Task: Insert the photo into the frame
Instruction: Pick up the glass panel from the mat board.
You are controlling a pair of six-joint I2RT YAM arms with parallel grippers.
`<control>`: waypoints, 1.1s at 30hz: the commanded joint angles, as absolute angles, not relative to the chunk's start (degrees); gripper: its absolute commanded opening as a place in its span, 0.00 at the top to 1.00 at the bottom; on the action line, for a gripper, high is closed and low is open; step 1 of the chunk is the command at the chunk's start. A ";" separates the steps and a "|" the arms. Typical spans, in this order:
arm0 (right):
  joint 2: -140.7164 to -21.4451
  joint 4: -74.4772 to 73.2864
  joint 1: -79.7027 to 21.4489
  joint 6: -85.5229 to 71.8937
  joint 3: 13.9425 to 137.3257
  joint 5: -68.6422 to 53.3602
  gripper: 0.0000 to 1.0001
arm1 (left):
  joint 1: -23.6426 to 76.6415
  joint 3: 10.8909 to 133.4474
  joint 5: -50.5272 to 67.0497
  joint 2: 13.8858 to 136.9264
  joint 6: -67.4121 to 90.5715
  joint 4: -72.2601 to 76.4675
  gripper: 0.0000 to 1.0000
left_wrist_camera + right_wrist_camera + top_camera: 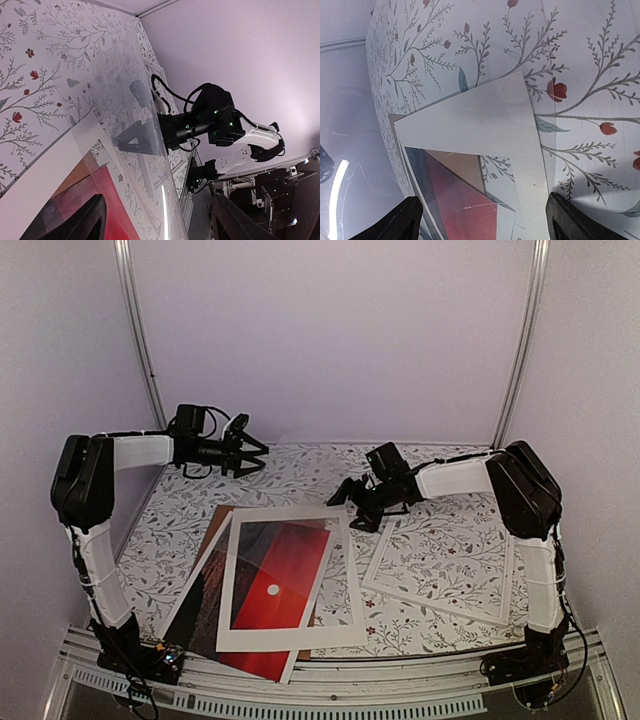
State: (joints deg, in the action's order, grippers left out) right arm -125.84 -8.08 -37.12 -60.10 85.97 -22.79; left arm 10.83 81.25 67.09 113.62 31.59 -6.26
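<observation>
While the photo (275,575) lies under a mat (290,638), the frame (445,560) lies alongside.

A wide, flat white cardboard window mat (340,580) lies on the table (300,465), which is covered in a white cloth printed with grey sprigs and small red flowers. A plain brown backing board (221,523) pokes out from under the mat's far left corner. Beyond the mat stand pale lilac walls (330,330) and two slanted metal uprights (140,340). On the mat's near side, a ribbed aluminium rail (330,685) runs along the table's edge.
</observation>
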 commanded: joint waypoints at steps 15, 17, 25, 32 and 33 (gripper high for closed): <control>-130.24 -9.52 -38.58 -59.15 86.48 -21.84 0.11 | 10.98 79.19 66.46 109.77 36.97 -4.06 0.23; -130.25 -9.43 -38.58 -59.15 86.40 -21.80 0.11 | 10.96 78.20 66.20 109.03 38.49 -2.53 0.23; -130.37 -9.32 -38.67 -59.03 86.23 -21.45 0.11 | 11.14 77.00 64.74 108.07 40.66 -1.22 0.18; -130.77 -9.12 -39.15 -58.97 86.22 -21.26 0.11 | 11.14 76.68 63.66 106.56 43.39 1.71 0.17; -130.82 -9.16 -39.19 -58.97 86.22 -21.22 0.11 | 11.14 76.84 63.59 106.44 43.76 1.94 0.17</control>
